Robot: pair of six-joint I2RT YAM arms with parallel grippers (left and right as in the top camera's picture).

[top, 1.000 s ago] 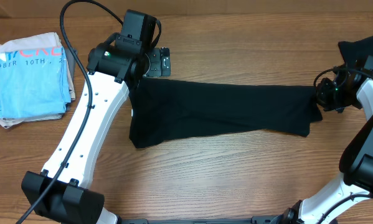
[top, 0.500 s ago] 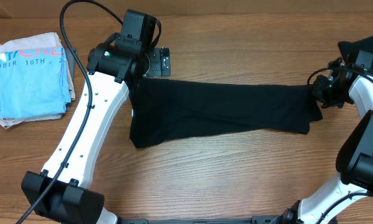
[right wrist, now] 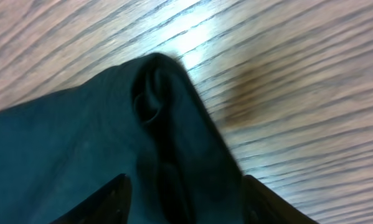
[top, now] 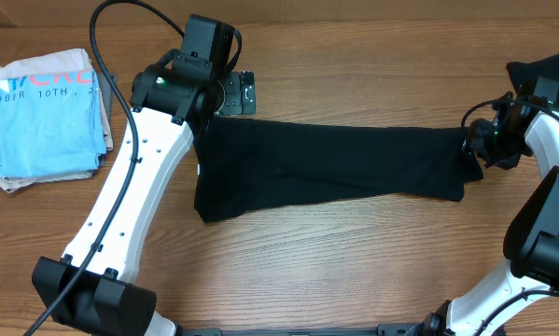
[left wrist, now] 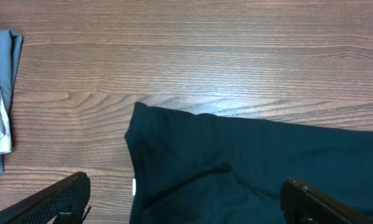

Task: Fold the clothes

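The large plain black soft-fabric T-shirt [top: 335, 168], folded into a long band, lies flat across the middle of the brown wood-grain desk [top: 354, 271]. The left hand [left wrist: 186, 185] hangs over the T-shirt's left end, fingers spread wide and gripping nothing. The right hand [right wrist: 185, 186] sits at its bunched right end, fingers parted either side of the fold. Well left of the T-shirt lies a folded light-blue printed shirt [top: 46, 112], and a heap of black cloth [top: 545, 70] lies just past its right end.

A robotics lab bench: on a bare wood-grain tabletop [top: 354, 252], a white-and-black jointed left arm [top: 134, 196] and matching right arm [top: 550, 224] rise from its near edge, over a long black fabric garment [top: 335, 168] and, far left, a folded light-blue printed T-shirt [top: 46, 112]
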